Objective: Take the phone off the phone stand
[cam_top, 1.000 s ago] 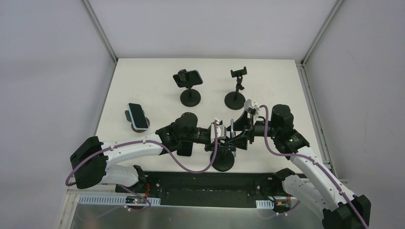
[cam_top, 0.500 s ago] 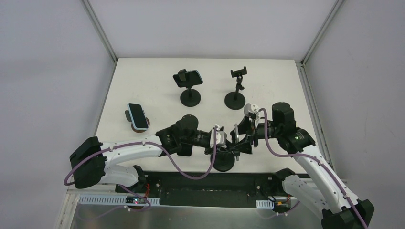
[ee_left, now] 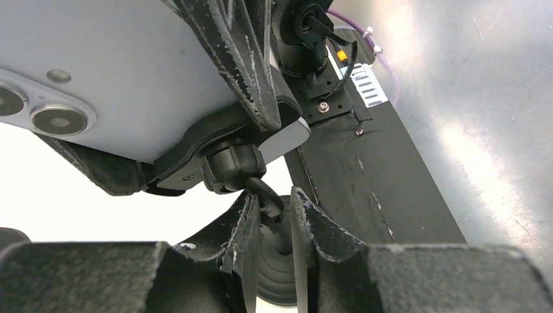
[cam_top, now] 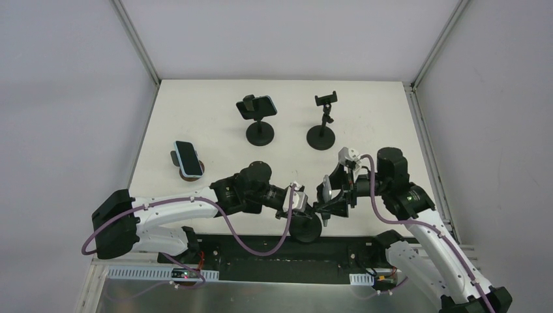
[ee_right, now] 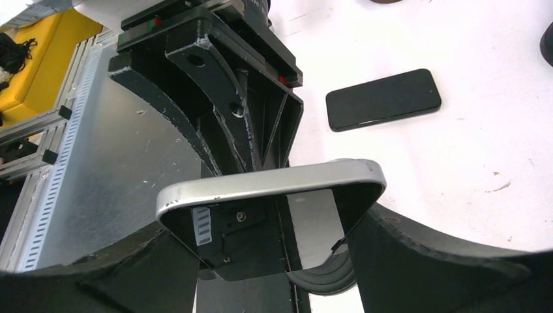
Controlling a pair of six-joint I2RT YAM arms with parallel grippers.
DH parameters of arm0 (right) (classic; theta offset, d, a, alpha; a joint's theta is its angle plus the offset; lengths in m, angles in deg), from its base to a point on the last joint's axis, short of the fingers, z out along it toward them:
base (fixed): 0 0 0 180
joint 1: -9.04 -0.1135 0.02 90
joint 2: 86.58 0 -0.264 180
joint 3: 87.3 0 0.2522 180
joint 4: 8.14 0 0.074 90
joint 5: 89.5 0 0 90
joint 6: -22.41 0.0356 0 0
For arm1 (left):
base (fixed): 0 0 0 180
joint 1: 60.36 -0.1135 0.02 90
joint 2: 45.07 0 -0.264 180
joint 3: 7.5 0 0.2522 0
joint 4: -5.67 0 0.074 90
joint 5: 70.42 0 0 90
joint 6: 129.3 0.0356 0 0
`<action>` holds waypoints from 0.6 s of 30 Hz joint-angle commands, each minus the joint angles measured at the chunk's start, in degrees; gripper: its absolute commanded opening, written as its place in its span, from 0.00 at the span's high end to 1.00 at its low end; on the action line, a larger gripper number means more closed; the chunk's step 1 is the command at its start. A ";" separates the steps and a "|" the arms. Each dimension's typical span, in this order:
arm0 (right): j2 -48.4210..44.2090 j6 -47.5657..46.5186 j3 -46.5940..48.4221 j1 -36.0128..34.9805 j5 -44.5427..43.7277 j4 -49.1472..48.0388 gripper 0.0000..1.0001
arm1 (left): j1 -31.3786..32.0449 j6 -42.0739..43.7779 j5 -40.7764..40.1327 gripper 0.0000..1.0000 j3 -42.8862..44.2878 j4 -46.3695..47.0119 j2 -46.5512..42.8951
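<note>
- Stem of the phone stand (cam_top: 305,227), at the near tabletop (cam_top: 215,124) edge, is pinched in your left gripper (ee_left: 274,216), jaws narrow just under the ball joint.
- Your right gripper (ee_right: 267,225) holds the silver phone (ee_right: 270,181) across its edges.
- That phone looks seated in the stand's clamp, so you have both grasps made; the pull-out itself appears left to do.
- Beyond, a black phone (ee_right: 383,99) lies flat, and the other stands (cam_top: 259,132) sit well apart; leave them.

Rear of white table (cam_top: 195,104): one black stand (cam_top: 259,132) holding a sideways phone (cam_top: 264,105), with one empty stand (cam_top: 321,135) near it. Left side: blue-edged phone (cam_top: 187,158) tilted on brown base (cam_top: 196,173). Black phone (ee_right: 383,99) lies flat on the surface.
</note>
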 commanded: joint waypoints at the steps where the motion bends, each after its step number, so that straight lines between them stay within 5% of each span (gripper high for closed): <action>1: -2.33 2.57 -4.62 0.19 -16.08 -15.16 1.00 | 3.37 -1.50 11.30 1.00 0.81 -4.18 -1.80; 10: -8.68 11.71 -10.87 -4.90 -18.07 -23.62 1.00 | 2.09 -1.07 3.73 0.81 2.67 -4.22 0.10; 18: -10.80 19.04 -10.77 -7.08 -11.86 -22.41 1.00 | 0.47 0.31 0.23 0.80 3.99 -4.24 2.71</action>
